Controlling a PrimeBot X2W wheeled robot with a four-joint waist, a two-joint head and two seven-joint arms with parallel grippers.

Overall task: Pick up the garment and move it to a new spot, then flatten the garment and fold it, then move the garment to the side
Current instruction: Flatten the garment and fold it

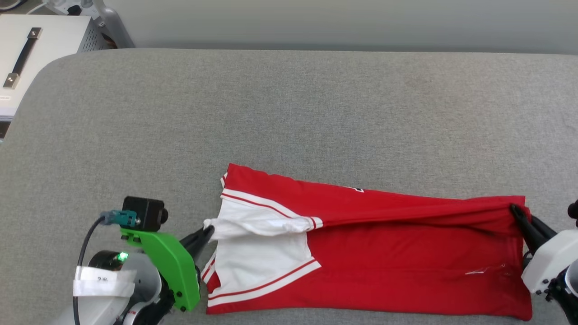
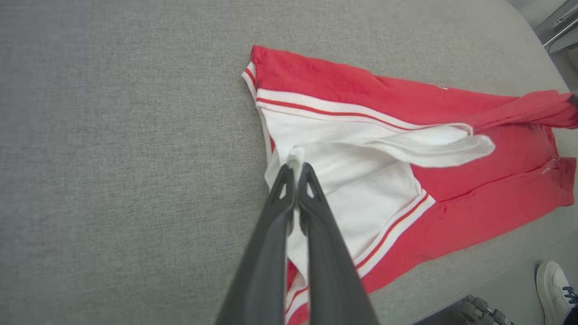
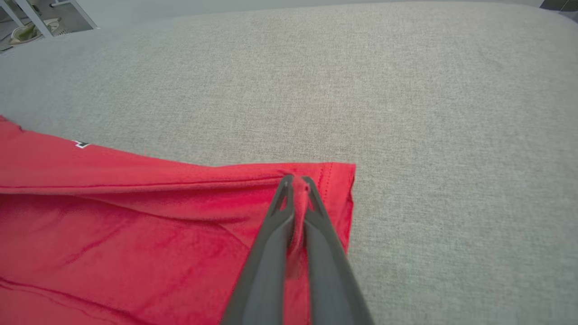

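Head view, garment: The red garment (image 1: 384,253) lies stretched sideways on the grey padded surface (image 1: 289,104), toward 6 o'clock in the frame, with its white sleeves at the 9 o'clock end.
Head view, left gripper: The left gripper (image 1: 208,231) sits at the shirt's 9 o'clock edge, its fingers clenched on a bunched bit of white sleeve.
Head view, right gripper: The right gripper (image 1: 515,209) is at the 3 o'clock end, its fingers pinching the red corner, where a fold runs across the cloth.
Head view, surroundings: A white cabinet (image 1: 40,49) with a dark handle stands at 10 o'clock, off the surface and well apart from the shirt.
Left wrist view, grip: The left gripper (image 2: 295,168) is closed with white sleeve cloth between its tips. The garment (image 2: 370,104) spreads away toward 2 o'clock.
Left wrist view, surroundings: A shoe (image 2: 553,289) shows at 4 o'clock, beyond the surface's edge.
Right wrist view, grip: The right gripper (image 3: 295,181) is closed on red cloth just inside the hem corner. The garment (image 3: 113,216) runs off toward 8 o'clock, and bare grey padding lies from 12 to 4 o'clock.
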